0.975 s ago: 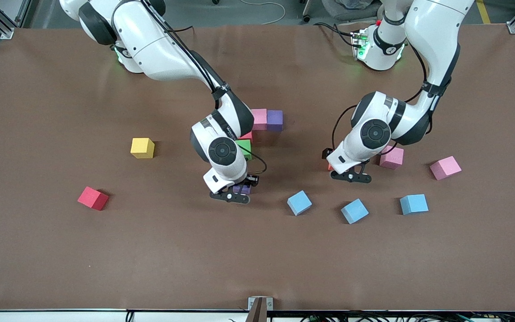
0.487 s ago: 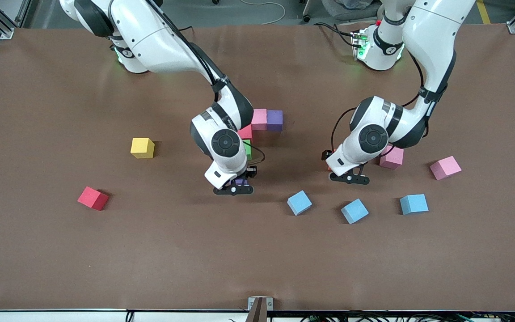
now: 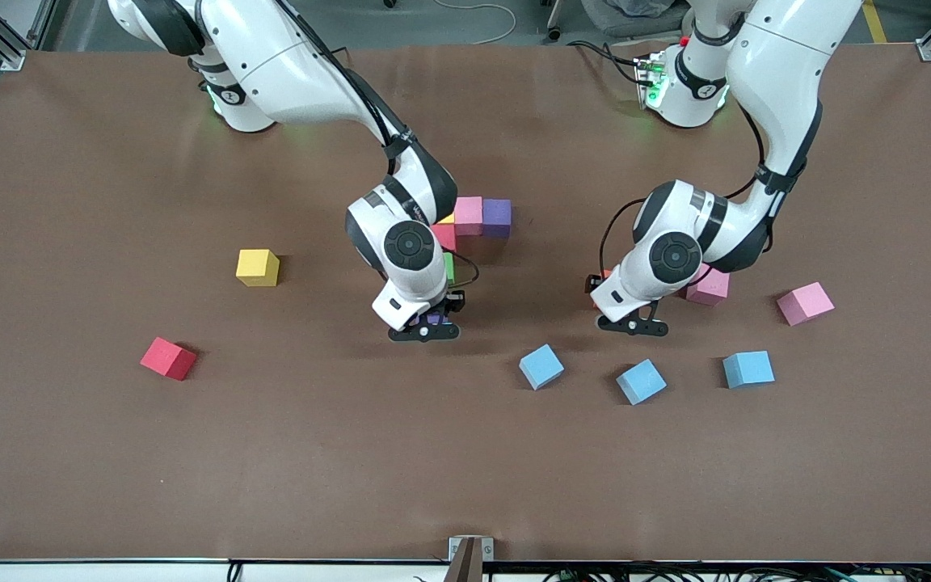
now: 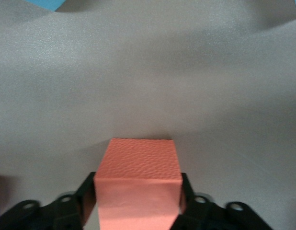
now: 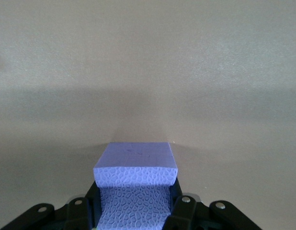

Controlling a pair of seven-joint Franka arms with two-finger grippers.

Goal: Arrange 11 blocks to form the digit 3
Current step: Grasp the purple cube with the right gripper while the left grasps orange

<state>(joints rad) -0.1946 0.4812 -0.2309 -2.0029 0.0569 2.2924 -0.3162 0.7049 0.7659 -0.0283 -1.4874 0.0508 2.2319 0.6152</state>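
**A:** Was there any writing to read?

**B:** Only small lettering on the right arm's wrist link (image 3: pixel 415 229), and it was too fine to make out.

**A:** Then go along from the right arm's end of the table.

**B:** A red block (image 3: pixel 168 358) lay first. A yellow block (image 3: pixel 257 267) sat apart from it, farther from the front camera. The right gripper (image 3: pixel 425 331) came next, low over the table. Its claw was narrowed on a purple block (image 5: pixel 135 167), one finger pressed to each side.

**A:** And the cluster by that arm?

**B:** A green block (image 3: pixel 450 267), a reddish block (image 3: pixel 444 236), a pink block (image 3: pixel 469 215) and a second purple block (image 3: pixel 497 217) touched in a bent row, partly hidden by the arm. A yellow sliver (image 3: pixel 447 218) showed beside the pink one.

**A:** Onward?

**B:** A light blue block (image 3: pixel 541 366) lay nearer the camera. Then came the left gripper (image 3: pixel 634 323), its fingers (image 4: pixel 88 191) closing on both sides of an orange block (image 4: pixel 138 177) resting on the table. A second light blue block (image 3: pixel 641 381), a second pink block (image 3: pixel 709 285), a third light blue block (image 3: pixel 748 369) and a third pink block (image 3: pixel 805 303) lay scattered after it, all apart.
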